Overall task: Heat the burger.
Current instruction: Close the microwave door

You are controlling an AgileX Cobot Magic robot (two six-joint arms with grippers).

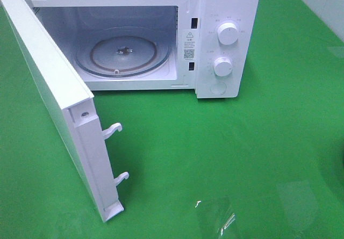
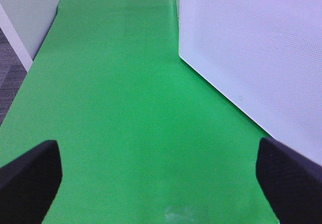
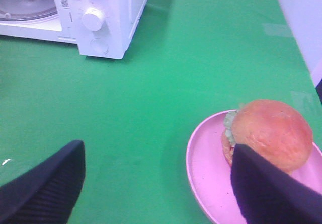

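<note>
1. On the green-covered desk [image 1: 242,158] stands a white box-shaped microwave oven [image 1: 226,40], its door [image 1: 51,99] swung fully open toward the left, presumably so the cavity can be reached from the front.
2. Inside, the round clear glass turntable [image 1: 115,53] lies bare; nothing has been loaded, so by my reckoning the heating job is only at its start.
3. The round burger with its glossy golden-brown bun and green lettuce [image 3: 269,133] sits on a pink round plate [image 3: 204,168], out on the right side of the desk, well apart from the oven and outside the high camera's view.
4. The right end effector [image 3: 156,183] hangs well above that plate with its dark fingers [image 3: 45,183] spread and released; one finger overlaps the near edge of the burger in the wrist view, but it does not touch it. It grasps nothing.
5. The left end effector [image 2: 158,176] is likewise released and empty, hovering high over bare green cloth beside the oven's perforated white side panel [image 2: 256,48], probably kept clear of the door.
6. The next move, I would judge, is closing on the burger or its plate and carrying it to the turntable; the plate's shallow rim could slip.
</note>
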